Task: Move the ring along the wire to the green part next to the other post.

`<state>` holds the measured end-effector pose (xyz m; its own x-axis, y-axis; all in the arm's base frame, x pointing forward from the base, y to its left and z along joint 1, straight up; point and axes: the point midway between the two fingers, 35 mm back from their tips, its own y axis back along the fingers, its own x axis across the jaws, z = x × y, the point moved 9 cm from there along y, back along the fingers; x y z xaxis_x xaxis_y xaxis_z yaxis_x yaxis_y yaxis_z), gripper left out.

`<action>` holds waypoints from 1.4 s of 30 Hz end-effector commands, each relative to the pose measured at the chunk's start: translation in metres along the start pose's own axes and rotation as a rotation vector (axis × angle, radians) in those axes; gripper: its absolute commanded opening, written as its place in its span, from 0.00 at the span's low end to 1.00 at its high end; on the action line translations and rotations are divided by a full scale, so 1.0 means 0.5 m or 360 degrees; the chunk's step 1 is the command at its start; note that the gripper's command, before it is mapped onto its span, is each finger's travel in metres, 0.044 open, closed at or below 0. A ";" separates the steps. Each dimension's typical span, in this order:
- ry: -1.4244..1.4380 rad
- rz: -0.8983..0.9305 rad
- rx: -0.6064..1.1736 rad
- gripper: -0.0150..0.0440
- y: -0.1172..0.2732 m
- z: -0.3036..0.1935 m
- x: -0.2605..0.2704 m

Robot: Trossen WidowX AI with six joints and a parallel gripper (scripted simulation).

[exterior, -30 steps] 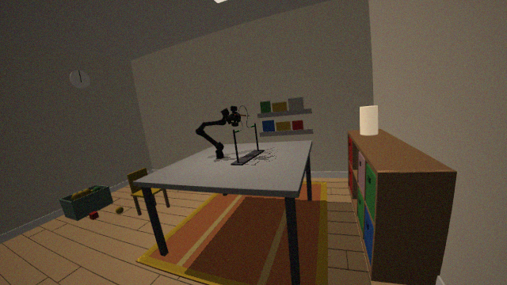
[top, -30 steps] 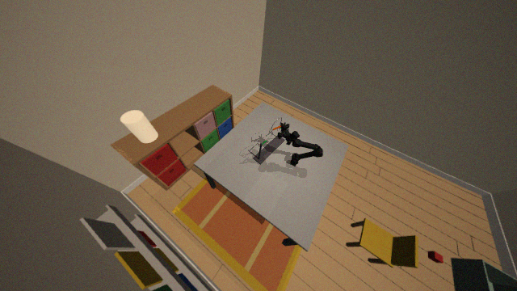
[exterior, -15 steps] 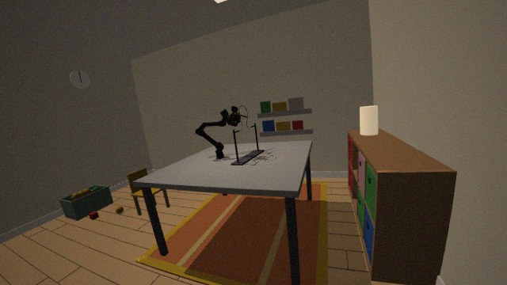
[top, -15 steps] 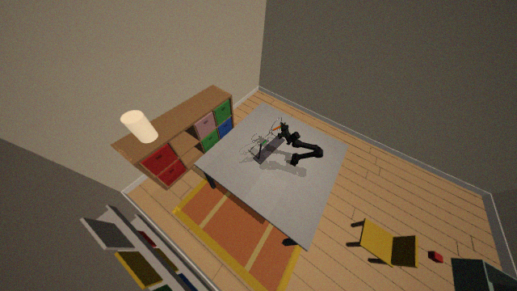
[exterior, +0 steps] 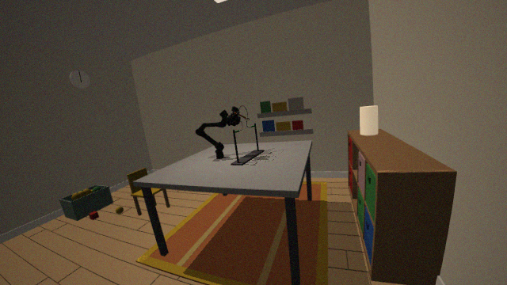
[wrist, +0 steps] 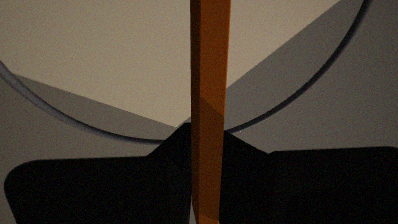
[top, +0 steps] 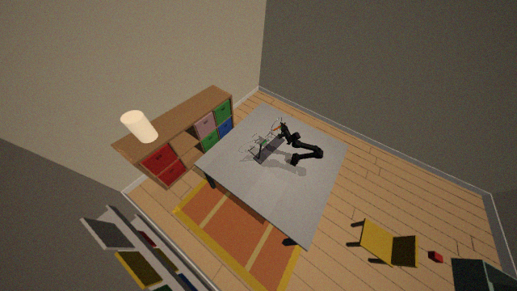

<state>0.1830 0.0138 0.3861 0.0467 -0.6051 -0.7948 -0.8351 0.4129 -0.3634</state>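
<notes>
My arm raised, claw clamped shut

From my base on the grey table (top: 283,194) my black jointed arm (top: 305,150) bends up through the elbow and reaches out high; my black claw (wrist: 210,170) grips the slim orange handle (wrist: 210,90), its two dark fingers pressed against either side.

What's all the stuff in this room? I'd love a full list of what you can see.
Table: one, grey, over the rug.
Rug: one, orange with yellow border, on the floor.
Wire stand: one, dark base with two posts, on the table.
Handle: one, orange, clamped in the gripper.
Cubby shelf: one, wooden, coloured drawers, by the wall.
Cylinder: one, cream, on the cubby shelf.
Chair: one, yellow, on the floor.
Toy bin: one, teal, on the floor.
Wall shelves: two, holding coloured boxes.
Clock: one, on the wall.
Arm: one, black, on the table.
Gripper: one, black, shut on the handle.
</notes>
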 end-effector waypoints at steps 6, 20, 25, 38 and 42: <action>0.0101 -0.0052 -0.0010 0.00 0.000 -0.003 0.010; 0.0033 -0.0018 0.0000 0.00 0.002 -0.007 0.044; -0.0015 0.0012 0.0068 0.00 0.012 0.001 0.053; -0.0408 0.0243 0.0194 0.00 0.037 0.023 0.109; -0.0541 0.0320 0.0210 0.00 0.043 0.030 0.124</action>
<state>0.1775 -0.0037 0.3280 0.0756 -0.3184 -0.9449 -0.7740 0.5787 -0.2569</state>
